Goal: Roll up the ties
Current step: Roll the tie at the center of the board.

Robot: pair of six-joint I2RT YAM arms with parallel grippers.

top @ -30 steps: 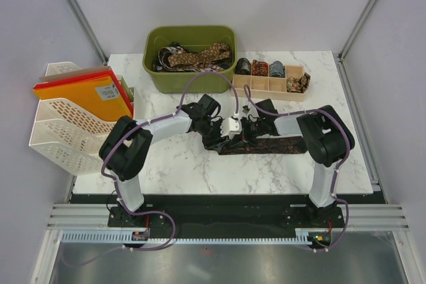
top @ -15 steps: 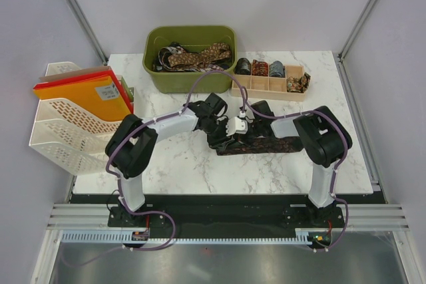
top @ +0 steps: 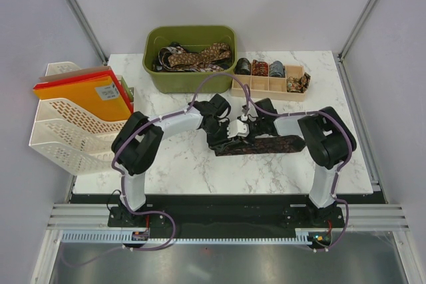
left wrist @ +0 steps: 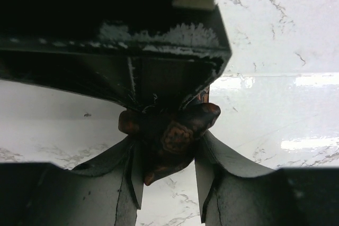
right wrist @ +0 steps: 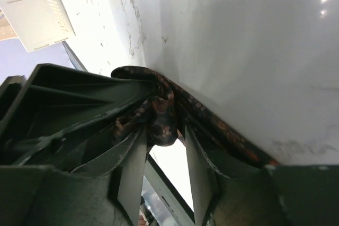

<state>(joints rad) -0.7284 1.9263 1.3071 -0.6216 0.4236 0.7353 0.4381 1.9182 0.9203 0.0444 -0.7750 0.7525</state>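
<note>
L gripper [left wrist: 168,154] clenched on rolled end of dark brown patterned tie [left wrist: 177,130]; R gripper [right wrist: 165,138] fingers parted, tie fold loose btwn tips; rest of tie flat, mid marble table [top: 186,164], stretching right; green bin [top: 190,83] behind

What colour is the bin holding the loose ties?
The bin is olive green; the top external view shows it best.
</note>
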